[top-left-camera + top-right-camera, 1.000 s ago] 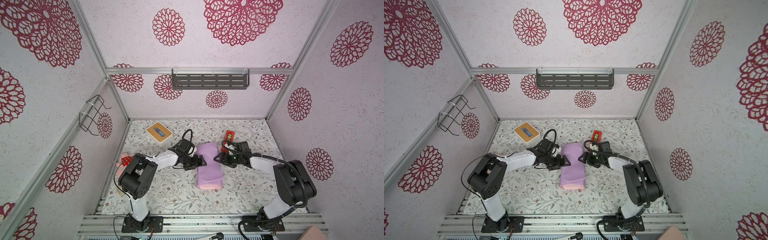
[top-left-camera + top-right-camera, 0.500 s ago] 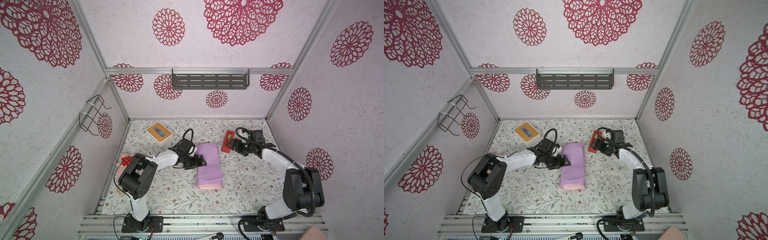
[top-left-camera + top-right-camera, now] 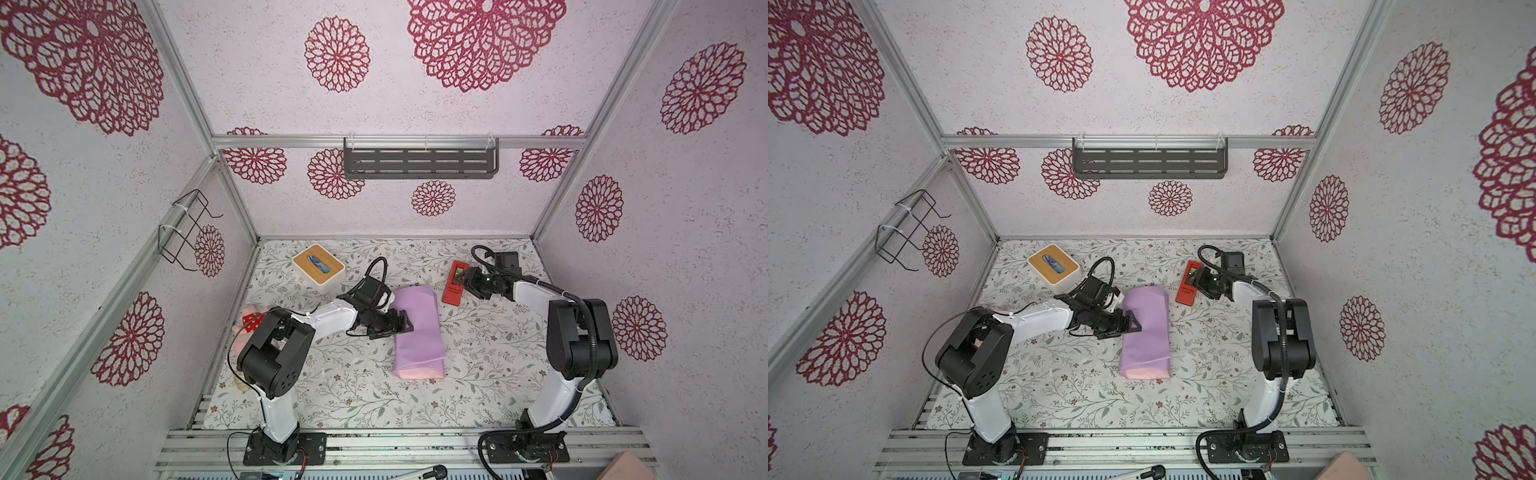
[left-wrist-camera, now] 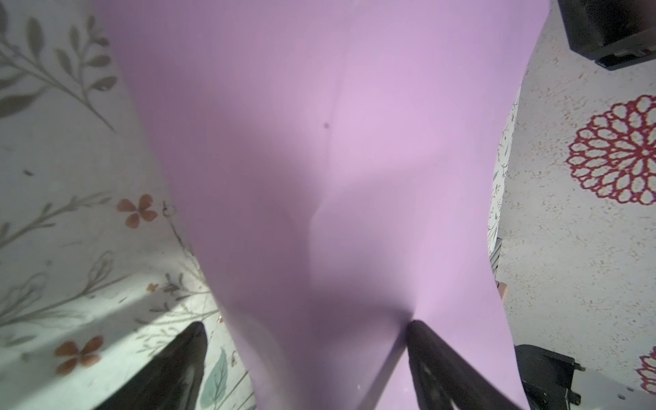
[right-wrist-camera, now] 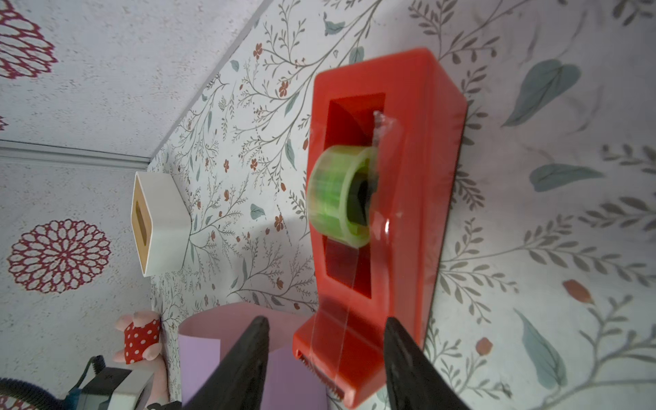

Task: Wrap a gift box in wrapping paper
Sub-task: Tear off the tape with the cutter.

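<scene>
The right claw (image 5: 326, 321) has swung from the lilac-and-pink wrapping paper bundle (image 3: 417, 328) to the red plastic tape dispenser (image 5: 419, 159), half-spread astride its cutter. The left claw (image 4: 305, 324), wide, pins the bundle under one finger. Tugged tape could drag the light dispenser.

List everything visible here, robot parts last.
wrapping paper: one, lilac with pink underside, folded mid-table
tape dispenser: one, red, far right of table
tape roll: one, green, in dispenser
tissue box: one, white, wooden top, far left corner
plush toy: one, pink, left table edge
shelf: one, dark grey, back wall
wire rack: one, black, left wall
left gripper: one, black, open, finger pressing paper
right gripper: one, black, open astride dispenser's cutter end
</scene>
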`<action>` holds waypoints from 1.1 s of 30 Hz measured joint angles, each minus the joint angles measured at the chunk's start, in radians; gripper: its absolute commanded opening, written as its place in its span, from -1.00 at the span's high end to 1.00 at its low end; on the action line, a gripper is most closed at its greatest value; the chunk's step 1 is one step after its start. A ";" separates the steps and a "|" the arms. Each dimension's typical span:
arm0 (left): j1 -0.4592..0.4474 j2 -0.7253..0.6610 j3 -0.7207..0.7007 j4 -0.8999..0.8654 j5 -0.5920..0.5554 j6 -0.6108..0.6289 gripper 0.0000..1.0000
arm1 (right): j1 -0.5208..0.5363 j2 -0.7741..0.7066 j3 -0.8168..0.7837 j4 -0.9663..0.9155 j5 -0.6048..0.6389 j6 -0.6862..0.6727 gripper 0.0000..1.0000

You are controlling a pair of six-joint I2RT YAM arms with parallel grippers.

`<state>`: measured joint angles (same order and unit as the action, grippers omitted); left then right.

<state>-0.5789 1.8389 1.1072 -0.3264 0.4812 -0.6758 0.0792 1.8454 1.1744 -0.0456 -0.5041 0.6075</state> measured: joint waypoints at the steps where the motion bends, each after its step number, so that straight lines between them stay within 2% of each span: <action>1: 0.000 0.000 0.000 0.000 0.000 0.000 -0.80 | 0.000 0.008 0.000 0.005 -0.002 0.005 -0.03; 17: -0.001 0.000 0.001 -0.001 -0.002 0.004 -0.79 | 0.002 0.051 0.000 0.072 -0.081 0.032 0.17; 33: -0.001 0.000 0.002 -0.001 -0.005 0.011 -0.78 | -0.005 0.058 -0.061 0.176 -0.110 0.158 0.63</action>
<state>-0.5800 1.8389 1.1091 -0.3275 0.4767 -0.6643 0.0746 1.9034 1.1130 0.1307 -0.6144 0.7650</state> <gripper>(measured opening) 0.893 0.208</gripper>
